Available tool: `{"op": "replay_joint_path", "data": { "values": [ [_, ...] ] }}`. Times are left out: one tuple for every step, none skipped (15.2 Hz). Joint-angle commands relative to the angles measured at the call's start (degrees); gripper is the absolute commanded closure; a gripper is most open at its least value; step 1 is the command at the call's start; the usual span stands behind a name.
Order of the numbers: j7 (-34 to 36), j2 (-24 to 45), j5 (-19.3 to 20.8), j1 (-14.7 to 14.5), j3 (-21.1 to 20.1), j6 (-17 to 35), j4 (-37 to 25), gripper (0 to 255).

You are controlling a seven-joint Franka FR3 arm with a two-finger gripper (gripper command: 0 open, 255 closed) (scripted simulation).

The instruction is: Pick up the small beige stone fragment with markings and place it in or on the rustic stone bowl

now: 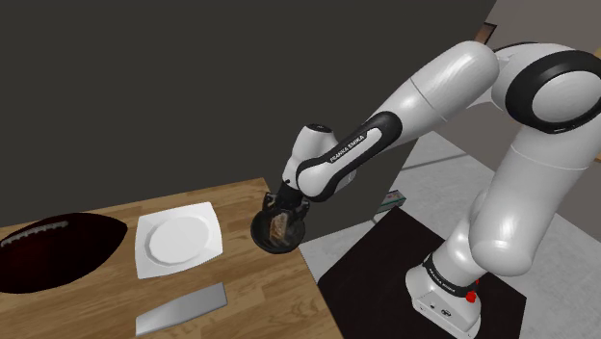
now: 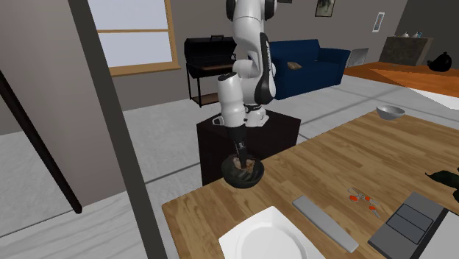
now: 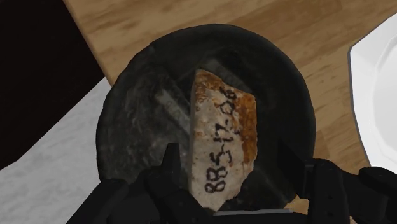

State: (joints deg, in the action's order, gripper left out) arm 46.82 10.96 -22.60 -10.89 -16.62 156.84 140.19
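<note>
A dark, rough stone bowl sits near the wooden table's corner. Inside it lies the beige stone fragment, rust-edged, with black handwritten numbers on its face. My gripper hangs just over the bowl, reaching down into it. It is open. One finger stands close beside the fragment. The other finger is well apart from it, near the bowl's rim.
On the table lie a white square plate, a dark football and a flat grey slab. Farther off are a small grey bowl and red bits. The black stand is beside the table's edge.
</note>
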Motion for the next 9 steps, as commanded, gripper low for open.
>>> {"op": "replay_joint_path", "data": {
  "values": [
    [0.0, 0.0, 0.0, 0.0, 0.0, 0.0, 0.0, 0],
    [0.0, 0.0, 0.0, 0.0, 0.0, 0.0, 0.0, 0],
    [0.0, 0.0, 0.0, 0.0, 0.0, 0.0, 0.0, 0],
    [0.0, 0.0, 0.0, 0.0, 0.0, 0.0, 0.0, 0],
    [0.0, 0.0, 0.0, 0.0, 0.0, 0.0, 0.0, 0],
    [0.1, -2.1, 0.0, 0.3, 0.1, -1.9, 0.3, 0],
    [0.2, -4.2, 0.1, 0.6, 0.3, -3.8, 0.5, 0],
    [0.2, -6.2, 0.2, 0.9, 0.4, -5.8, 0.6, 0],
    [0.3, -7.8, 0.3, 1.1, 0.6, -7.3, 0.7, 0]
  ]
}}
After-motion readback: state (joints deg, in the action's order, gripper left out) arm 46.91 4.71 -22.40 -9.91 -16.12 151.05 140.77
